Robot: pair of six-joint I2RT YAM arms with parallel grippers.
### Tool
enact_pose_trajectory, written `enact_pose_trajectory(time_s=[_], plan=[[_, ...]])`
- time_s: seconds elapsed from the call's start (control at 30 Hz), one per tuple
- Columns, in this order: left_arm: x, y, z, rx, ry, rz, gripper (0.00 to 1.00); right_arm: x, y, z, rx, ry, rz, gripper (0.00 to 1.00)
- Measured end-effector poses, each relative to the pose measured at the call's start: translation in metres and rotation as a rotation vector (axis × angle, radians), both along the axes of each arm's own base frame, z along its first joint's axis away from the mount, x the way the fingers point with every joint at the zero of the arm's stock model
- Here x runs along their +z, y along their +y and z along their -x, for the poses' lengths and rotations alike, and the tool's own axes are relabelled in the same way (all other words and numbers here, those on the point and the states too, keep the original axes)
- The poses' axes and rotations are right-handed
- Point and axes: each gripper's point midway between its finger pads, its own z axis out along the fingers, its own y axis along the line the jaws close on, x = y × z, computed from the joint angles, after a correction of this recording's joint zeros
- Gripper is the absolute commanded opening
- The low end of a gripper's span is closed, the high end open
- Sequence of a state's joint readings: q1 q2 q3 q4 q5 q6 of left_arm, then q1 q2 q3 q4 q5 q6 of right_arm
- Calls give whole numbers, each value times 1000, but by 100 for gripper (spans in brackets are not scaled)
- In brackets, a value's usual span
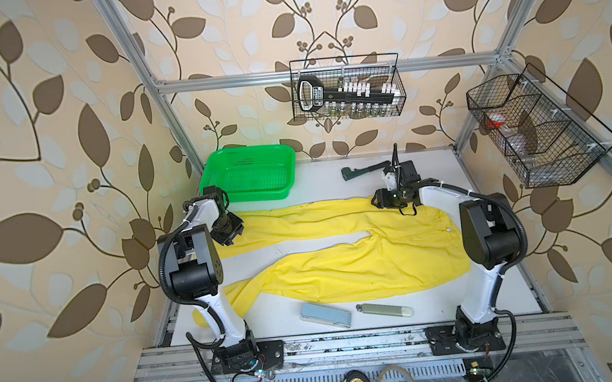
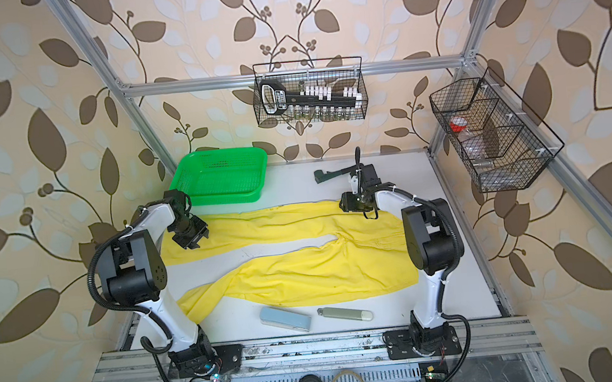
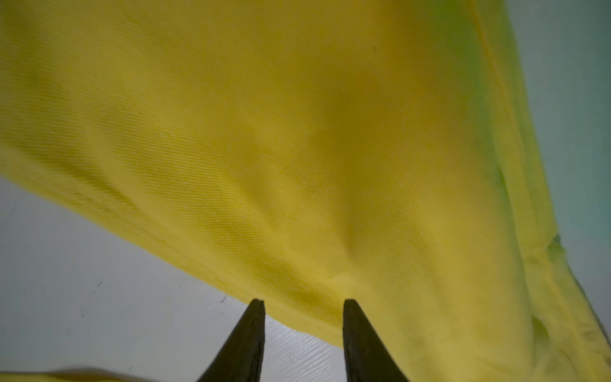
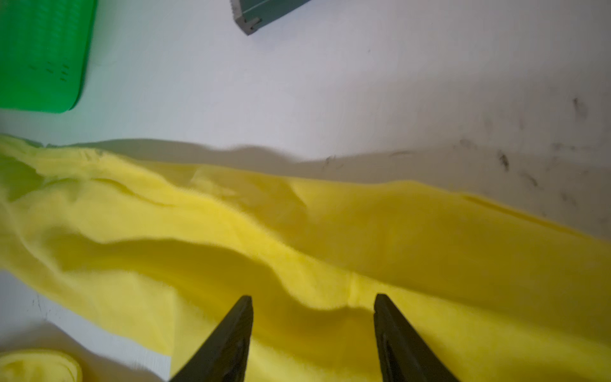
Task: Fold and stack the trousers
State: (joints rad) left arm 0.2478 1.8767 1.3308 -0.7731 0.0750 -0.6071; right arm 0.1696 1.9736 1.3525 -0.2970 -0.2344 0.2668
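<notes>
The bright yellow trousers (image 1: 342, 265) (image 2: 304, 272) lie spread on the white table, waist to the right and both legs running left, with a strip of bare table between the legs. My left gripper (image 1: 230, 237) (image 2: 192, 242) hovers at the left end of the far leg. In the left wrist view it (image 3: 304, 301) is open, straddling the edge of the cloth (image 3: 297, 132). My right gripper (image 1: 375, 200) (image 2: 342, 202) is at the far edge of the trousers near the waist. In the right wrist view it (image 4: 312, 296) stands open over rumpled yellow cloth (image 4: 396, 231).
A green mesh basket (image 1: 247, 197) (image 2: 217, 200) (image 4: 39, 56) stands behind the far leg at the back left. A dark tool (image 1: 362, 171) (image 4: 264, 13) lies at the back. A blue-grey box (image 1: 326, 315) and a pale green cylinder (image 1: 384, 310) lie in front. Two wire baskets (image 1: 348, 88) (image 1: 536, 131) hang on the walls.
</notes>
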Motion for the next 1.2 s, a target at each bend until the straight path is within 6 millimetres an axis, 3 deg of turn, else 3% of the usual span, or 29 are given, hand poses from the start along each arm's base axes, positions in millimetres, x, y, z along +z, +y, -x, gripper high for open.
enact_pose_trajectory(time_s=[0.1,0.23,0.5,0.57,0.63,0.73,0.93,1.2], plan=[[-14,1,1,-6,26,-3,40,-8,-2,-15,-32,19,5,59],[-27,8,8,-27,80,-42,42,-21,-6,-20,-82,68,16,59],[-27,20,10,-84,133,-111,44,-30,-39,-25,-214,121,13,59],[-27,22,9,-97,141,-119,45,-30,-49,-30,-240,121,12,48],[-27,22,8,-111,145,-120,45,-32,-57,-36,-259,128,14,47],[-26,22,6,-134,147,-121,47,-31,-67,-46,-286,125,6,53],[-26,15,4,-193,141,-112,53,-30,-78,-67,-305,118,0,55],[-17,16,-12,-252,105,-113,62,-25,-84,-68,-245,103,-13,60]])
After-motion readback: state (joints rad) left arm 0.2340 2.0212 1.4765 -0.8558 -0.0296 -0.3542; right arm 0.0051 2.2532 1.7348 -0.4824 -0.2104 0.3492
